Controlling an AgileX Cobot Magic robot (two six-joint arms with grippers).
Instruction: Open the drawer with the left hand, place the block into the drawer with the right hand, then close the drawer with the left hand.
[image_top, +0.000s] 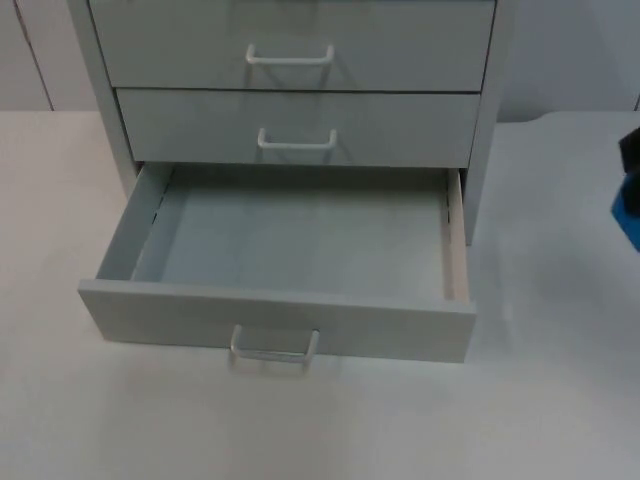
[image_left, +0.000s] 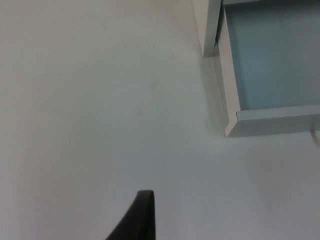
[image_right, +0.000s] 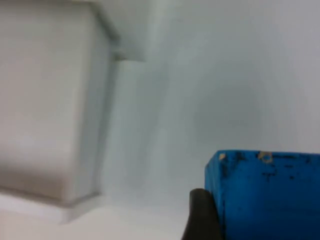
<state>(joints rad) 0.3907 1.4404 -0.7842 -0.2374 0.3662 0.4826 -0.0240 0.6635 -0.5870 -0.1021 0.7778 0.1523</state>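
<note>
The grey cabinet's bottom drawer (image_top: 280, 318) stands pulled out, its inside bare, with a white handle (image_top: 273, 348) on its front. The blue block (image_top: 627, 208) hangs above the table at the far right, beside the cabinet, with my right gripper (image_top: 632, 165) shut on it. In the right wrist view the blue block (image_right: 265, 195) sits against a black fingertip (image_right: 201, 216), with the cabinet's side (image_right: 45, 100) ahead. My left gripper (image_left: 141, 219) hovers over bare table to the left of the open drawer's front corner (image_left: 235, 125).
Two upper drawers (image_top: 295, 120) of the cabinet are shut, each with a white handle. White table (image_top: 540, 400) stretches in front of the drawer and on both sides of the cabinet. The grey partition wall stands behind.
</note>
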